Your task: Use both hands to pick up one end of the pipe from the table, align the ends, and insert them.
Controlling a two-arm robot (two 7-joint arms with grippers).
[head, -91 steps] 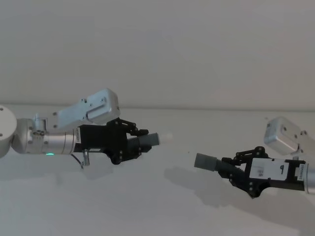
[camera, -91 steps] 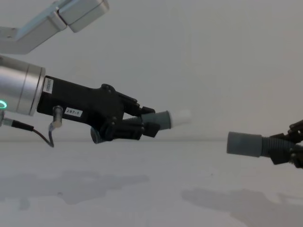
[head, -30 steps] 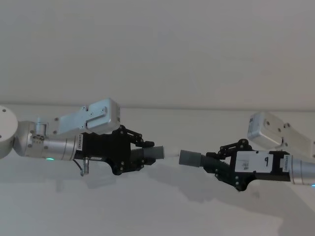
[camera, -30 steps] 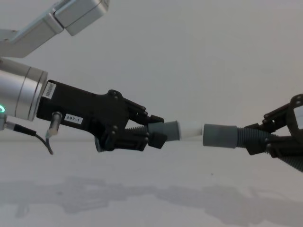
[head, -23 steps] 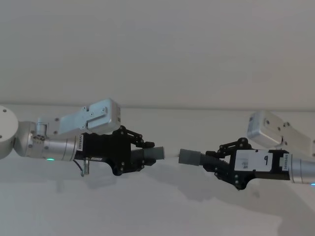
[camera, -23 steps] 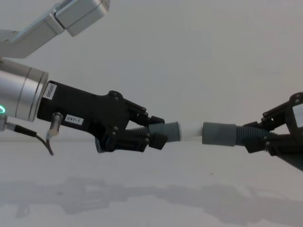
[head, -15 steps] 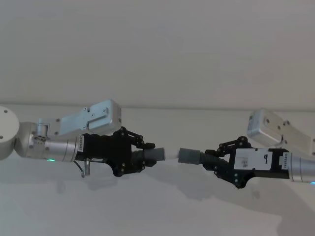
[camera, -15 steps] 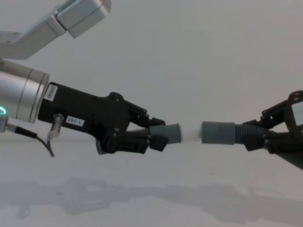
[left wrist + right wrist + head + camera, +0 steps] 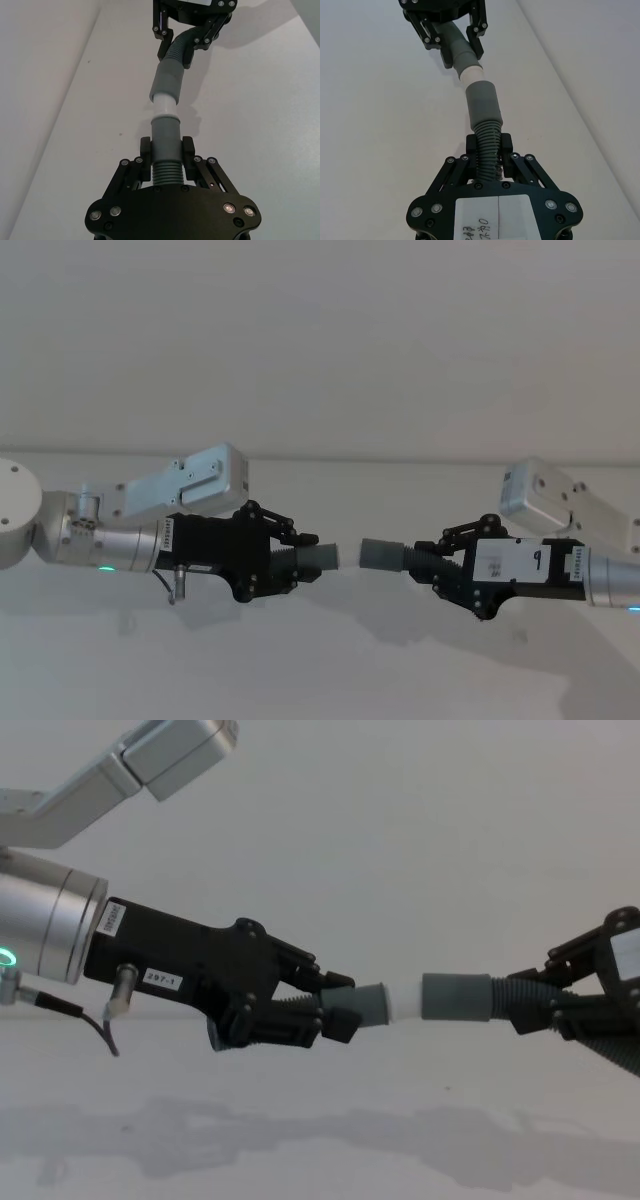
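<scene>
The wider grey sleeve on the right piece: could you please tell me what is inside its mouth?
The whitish tip of the left piece meets the sleeve; part stays exposed. How far it has entered is hidden by the sleeve wall.

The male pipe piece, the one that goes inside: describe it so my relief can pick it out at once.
Start at the silver arm with the green-lit ring; its black left pincer is shut on a ribbed dark-grey hose piece, held above the white table. Unlike the wider plain grey sleeve in the right pincer, its cuff ends in a narrower whitish tip, just meeting that sleeve's mouth.
</scene>
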